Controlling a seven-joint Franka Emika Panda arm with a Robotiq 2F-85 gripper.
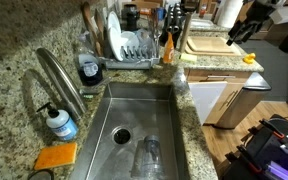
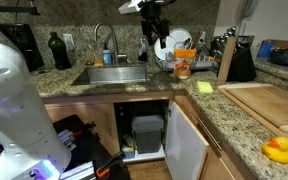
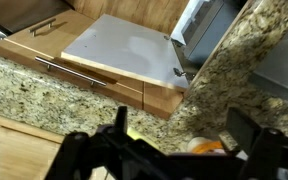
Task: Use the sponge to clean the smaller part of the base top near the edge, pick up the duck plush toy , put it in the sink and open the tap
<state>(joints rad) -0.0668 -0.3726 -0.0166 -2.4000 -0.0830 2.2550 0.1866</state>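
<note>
The yellow duck plush toy sits on the speckled granite base top (image 1: 9, 60) near its edge, and shows at the near right in an exterior view (image 2: 279, 150). The steel sink (image 1: 159, 110) (image 2: 114, 75) holds a clear glass. The gooseneck tap (image 1: 62, 80) (image 2: 105, 38) stands behind it. A yellow-green sponge (image 2: 204, 87) lies on the counter. My gripper (image 1: 242, 28) (image 2: 154, 20) hangs high, open and empty. In the wrist view my gripper (image 3: 184, 118) is over granite (image 3: 44, 85), with an orange and white thing (image 3: 206, 147) partly hidden below it.
A soap bottle (image 1: 59, 122) and a flat orange pad (image 1: 54, 155) lie beside the sink. A dish rack (image 1: 129, 45), an orange bottle (image 2: 184, 65), a knife block (image 2: 239, 60) and a wooden cutting board (image 2: 269, 100) are on the counter. A cabinet door (image 3: 124, 55) stands open.
</note>
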